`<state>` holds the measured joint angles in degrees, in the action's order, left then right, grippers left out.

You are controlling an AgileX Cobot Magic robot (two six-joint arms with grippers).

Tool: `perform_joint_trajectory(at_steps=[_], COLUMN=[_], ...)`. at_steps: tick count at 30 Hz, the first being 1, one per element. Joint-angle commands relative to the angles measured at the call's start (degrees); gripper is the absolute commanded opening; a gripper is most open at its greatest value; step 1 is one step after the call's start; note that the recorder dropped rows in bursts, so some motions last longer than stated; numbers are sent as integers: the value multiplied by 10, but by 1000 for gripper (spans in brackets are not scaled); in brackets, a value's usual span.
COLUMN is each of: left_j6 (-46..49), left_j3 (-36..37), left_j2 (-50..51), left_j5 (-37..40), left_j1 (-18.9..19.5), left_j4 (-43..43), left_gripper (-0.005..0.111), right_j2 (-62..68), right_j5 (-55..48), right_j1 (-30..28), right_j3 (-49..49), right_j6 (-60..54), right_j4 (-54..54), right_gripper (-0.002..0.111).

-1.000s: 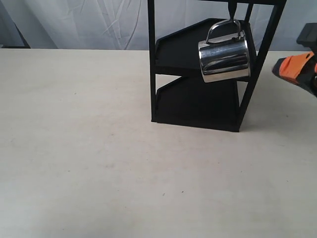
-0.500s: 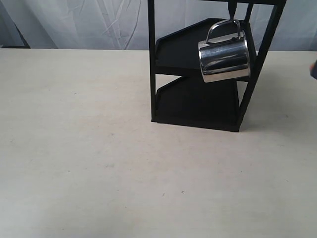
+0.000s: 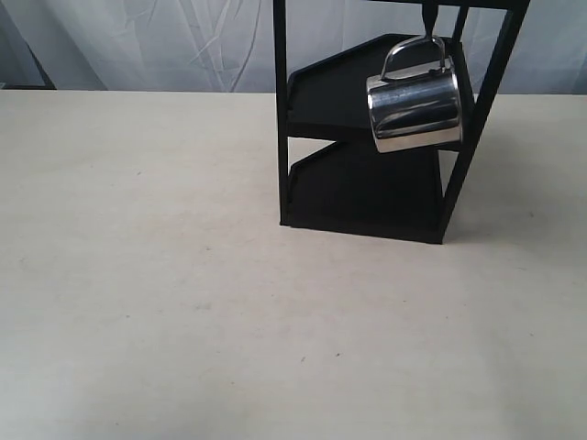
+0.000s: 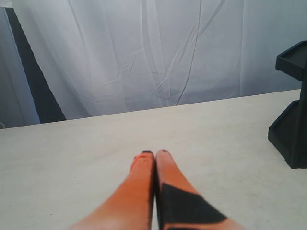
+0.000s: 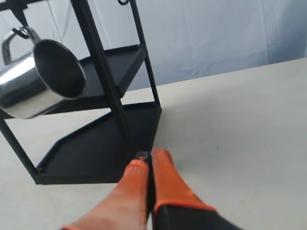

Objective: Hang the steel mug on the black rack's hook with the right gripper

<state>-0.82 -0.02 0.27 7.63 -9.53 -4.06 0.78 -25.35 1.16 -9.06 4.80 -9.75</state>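
The right gripper has left the exterior view: a second ago its orange and black tip showed at the right edge, and now none of it is there. The steel mug has stayed where it was, hanging by its looped handle from the hook under the top bar of the black rack, tilted with its open mouth turned away to the right. It hangs in front of the rack's upper shelf, clear of both shelves. The rack stands near the far edge of the table, right of the middle.

In the right wrist view the right gripper has its orange fingers pressed together, holding nothing, well back from the rack; the mug hangs apart from it. The left gripper also has its fingers together over bare table, well apart from the rack.
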Motion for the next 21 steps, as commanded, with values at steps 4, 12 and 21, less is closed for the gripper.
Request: perform_joint_trajectory(at_steps=[4, 12, 21], left_j6=[-1, -1, -1], left_j3=[0, 0, 0], left_j2=[-3, -3, -3], left_j5=[-3, -3, -3], left_j1=[-3, -3, -3], left_j4=[0, 0, 0], left_gripper=[2, 2, 2], right_j2=[-8, -8, -8], right_j5=[37, 18, 18], right_j1=[-7, -7, -7], right_j3=[60, 60, 60], right_j6=[-3, -3, -3], right_j4=[3, 3, 3], right_gripper=[0, 0, 0])
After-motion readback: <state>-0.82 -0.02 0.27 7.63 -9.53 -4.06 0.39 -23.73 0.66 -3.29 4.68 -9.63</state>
